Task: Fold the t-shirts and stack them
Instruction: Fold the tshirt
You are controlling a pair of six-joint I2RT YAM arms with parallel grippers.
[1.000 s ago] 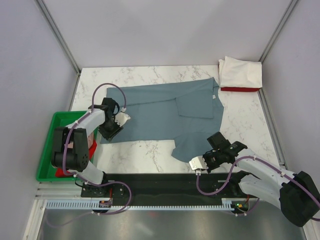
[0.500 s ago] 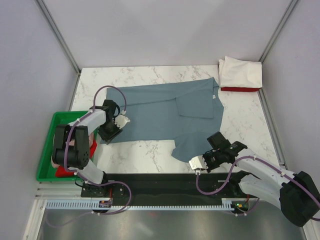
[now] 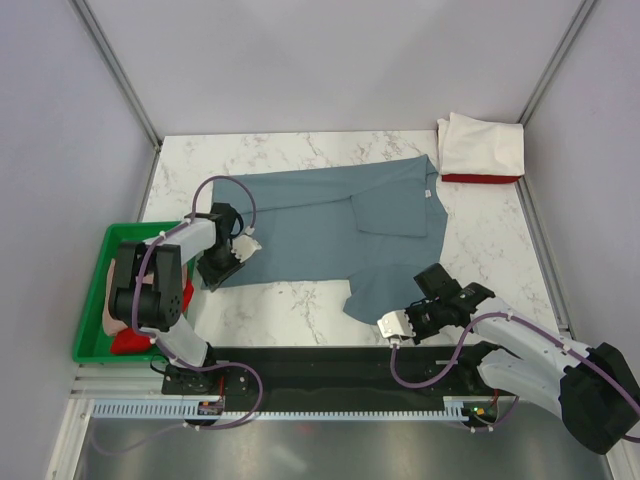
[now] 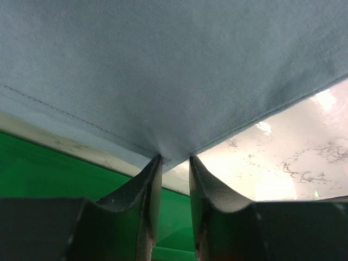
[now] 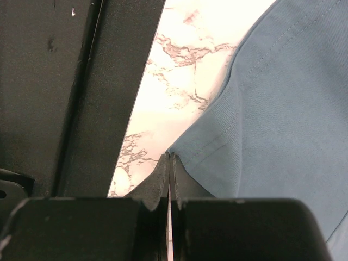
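Observation:
A slate blue-grey t-shirt (image 3: 320, 225) lies spread on the marble table, with a flap folded toward the near edge. My left gripper (image 3: 213, 277) is at its near-left corner. In the left wrist view the left gripper (image 4: 173, 159) has its jaws apart, and the t-shirt's corner (image 4: 179, 81) sits between the tips. My right gripper (image 3: 388, 322) is at the near flap's corner. In the right wrist view the right gripper (image 5: 169, 155) is pressed shut on the t-shirt's hem corner (image 5: 272, 119). A folded white t-shirt (image 3: 482, 143) lies on a red t-shirt (image 3: 478, 179) at the far right.
A green tray (image 3: 92, 300) stands left of the table; its wall (image 4: 60, 163) shows just behind my left fingers. Red and pale pink cloth (image 3: 122, 340) lie in it. A black rail (image 3: 320, 360) runs along the near edge. Grey walls enclose the table.
My left gripper has moved down a little onto the shirt's near-left corner and its jaws have narrowed. The right arm and the shirt have not moved.

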